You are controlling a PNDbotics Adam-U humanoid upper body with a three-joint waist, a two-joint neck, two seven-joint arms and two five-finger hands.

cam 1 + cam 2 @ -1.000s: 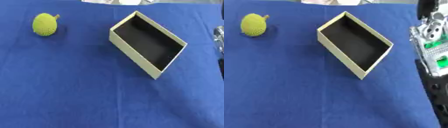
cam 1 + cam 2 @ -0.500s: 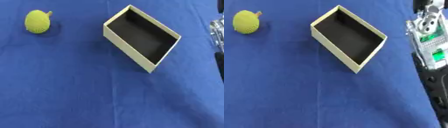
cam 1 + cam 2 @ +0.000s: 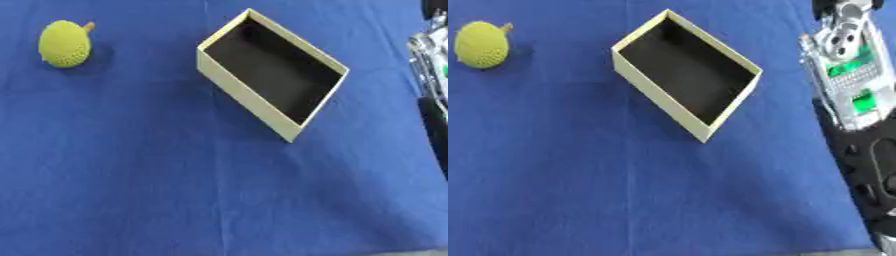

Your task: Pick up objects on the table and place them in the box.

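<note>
Lying at the table's (image 3: 175, 200) far left, well apart from the box (image 3: 289, 125), is the bumpy yellow-green fruit (image 3: 65, 44); right arm (image 3: 855, 100) is showing alongside, its hand's state impossible to tell

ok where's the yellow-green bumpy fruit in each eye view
Left eye view: yellow-green fruit in the upper left, left of the box.
Right eye view: same fruit at the far left edge, upper corner.
Shared landmark: the open box with its dark inside, on the blue table cover.
</note>
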